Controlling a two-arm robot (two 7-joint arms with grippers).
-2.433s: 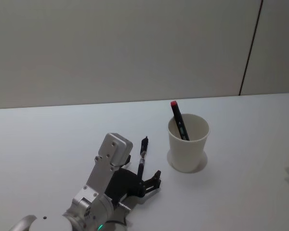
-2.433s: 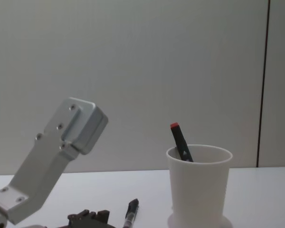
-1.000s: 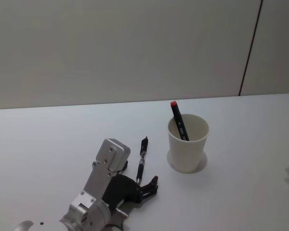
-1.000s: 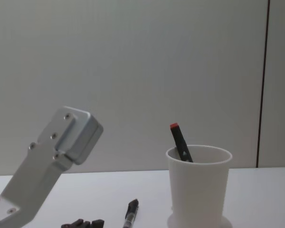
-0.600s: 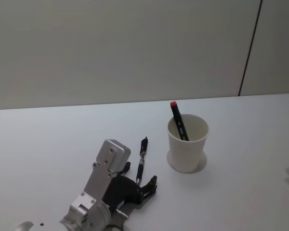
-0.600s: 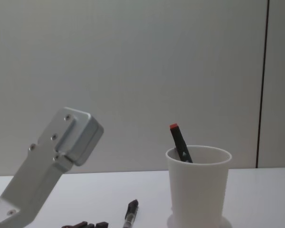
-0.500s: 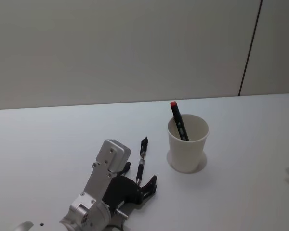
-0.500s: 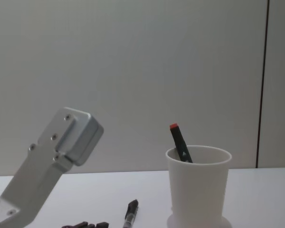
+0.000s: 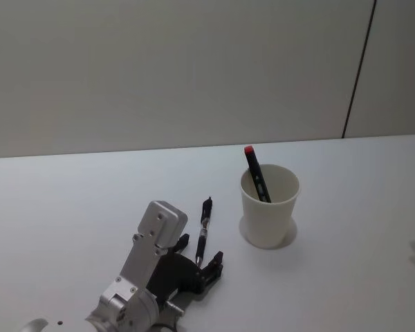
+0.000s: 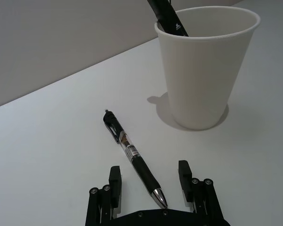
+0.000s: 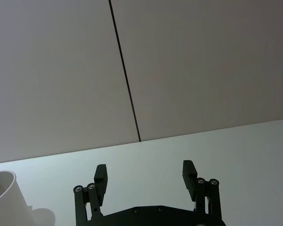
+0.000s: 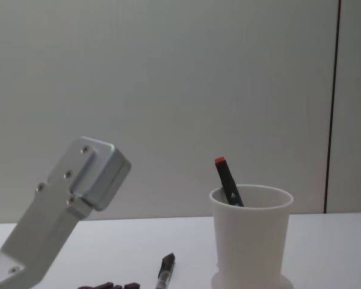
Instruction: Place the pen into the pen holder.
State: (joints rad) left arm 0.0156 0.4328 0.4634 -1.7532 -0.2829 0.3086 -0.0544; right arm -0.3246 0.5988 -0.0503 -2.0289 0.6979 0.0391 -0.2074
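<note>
Right now my left gripper (image 10: 149, 170) has its fingers (image 10: 114, 181) spread wide and holding nothing. It sits low at the table (image 9: 69, 200), though I cannot tell whether the fingertips touch the surface. The pen (image 10: 132, 155) lies flat on the table with its metal tip and dark rubber grip between the two fingers, touching neither of them. In the left wrist view the tip lies a little nearer one finger than the other. From there the barrel slants out to the left past the fingertips, away from the gripper, and ends at the clip. In the head view the gripper (image 9: 199, 250) is at the near left of the table, with the pen (image 9: 203, 228) pointing away from me toward the wall. The silver wrist block (image 9: 155, 228) rises behind the fingers. The white paper cup (image 9: 268, 214) stands upright to the right of the pen, near it but apart. A second pen with a red end (image 9: 254, 173) leans inside the cup, sticking up above the rim. From the chest view the pen's far end (image 12: 165, 268) shows low down, left of the cup (image 12: 249, 241). My right gripper (image 11: 145, 172) is also spread open with nothing between its fingers, and its wrist view catches an edge of the cup (image 11: 4, 197) farther off.
</note>
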